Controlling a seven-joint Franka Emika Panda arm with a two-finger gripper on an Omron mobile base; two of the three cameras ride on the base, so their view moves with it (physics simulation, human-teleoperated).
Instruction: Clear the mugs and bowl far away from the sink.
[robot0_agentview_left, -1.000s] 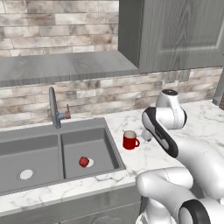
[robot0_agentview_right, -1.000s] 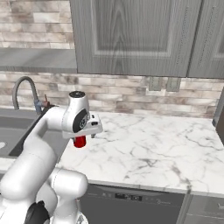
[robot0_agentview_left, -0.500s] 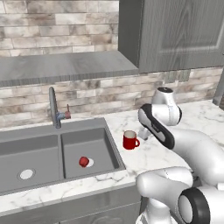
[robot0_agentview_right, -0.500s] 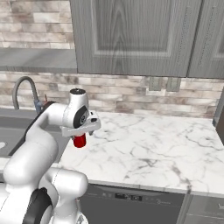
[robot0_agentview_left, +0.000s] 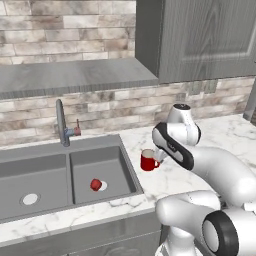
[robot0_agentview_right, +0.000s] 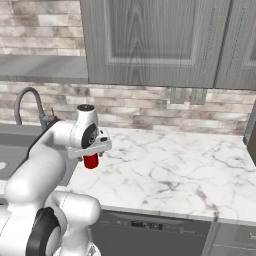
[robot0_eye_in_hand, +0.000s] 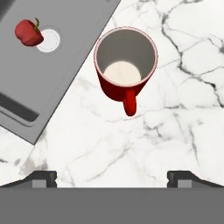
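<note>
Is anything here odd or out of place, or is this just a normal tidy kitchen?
One thing stands out: a small red fruit or pepper with a green stem lies in the sink basin beside the drain, an unusual spot for food. The red mug stands upright and empty on the marble counter near the sink; nothing is spilled.

A small red fruit with a green stalk (robot0_eye_in_hand: 29, 33) lies by a round white drain (robot0_eye_in_hand: 48, 40). The counter (robot0_agentview_right: 165, 165) is white marble with grey veins. Behind it stands a brick wall (robot0_agentview_left: 75, 20). Grey cupboards (robot0_agentview_right: 150, 40) hang above, and a grey shelf (robot0_agentview_left: 70, 77) sticks out.
</note>
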